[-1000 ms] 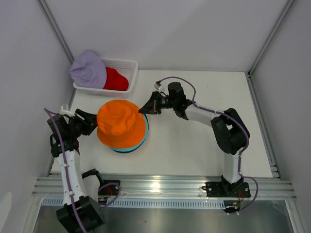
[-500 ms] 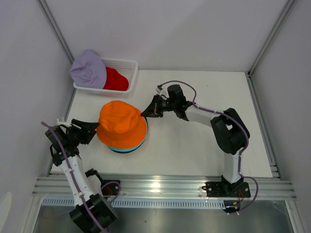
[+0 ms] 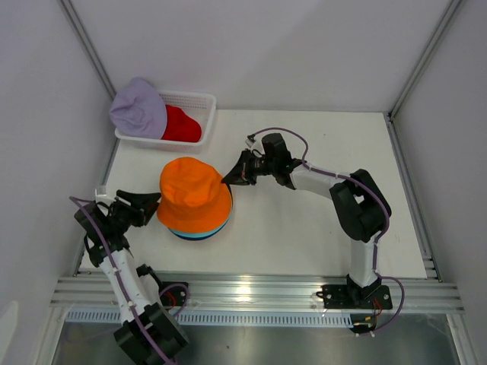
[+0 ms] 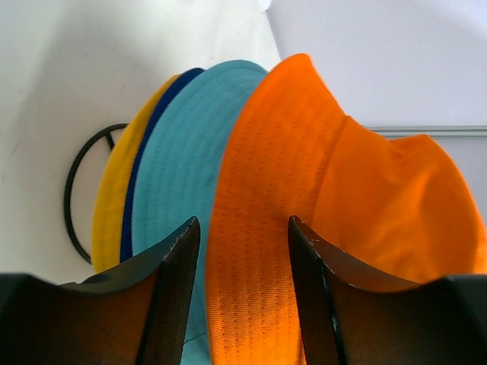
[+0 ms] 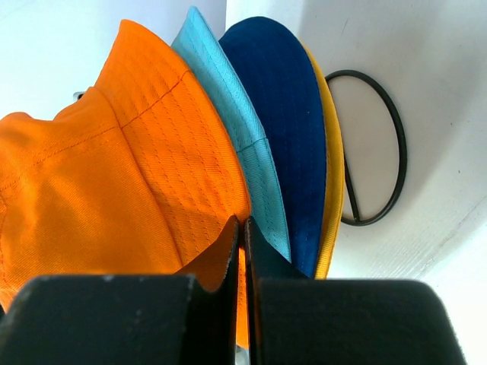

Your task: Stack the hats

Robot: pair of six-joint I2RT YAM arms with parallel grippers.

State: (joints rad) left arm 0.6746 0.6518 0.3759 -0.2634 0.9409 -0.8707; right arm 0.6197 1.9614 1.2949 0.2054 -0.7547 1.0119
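Soft orange fabric bucket hat (image 3: 192,194): light, floppy, best held at its brim. Right gripper (image 3: 226,179) pinches that brim. Left gripper (image 3: 152,202) straddles it, jaws apart.

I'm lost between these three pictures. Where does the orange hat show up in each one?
Top external: the orange hat sits left of centre, seen from above.
Left wrist: the orange hat fills the right half, brim nearest the camera.
Right wrist: the orange hat fills the left half.
Shared landmark: the teal hat, its brim right against the orange one in every view.
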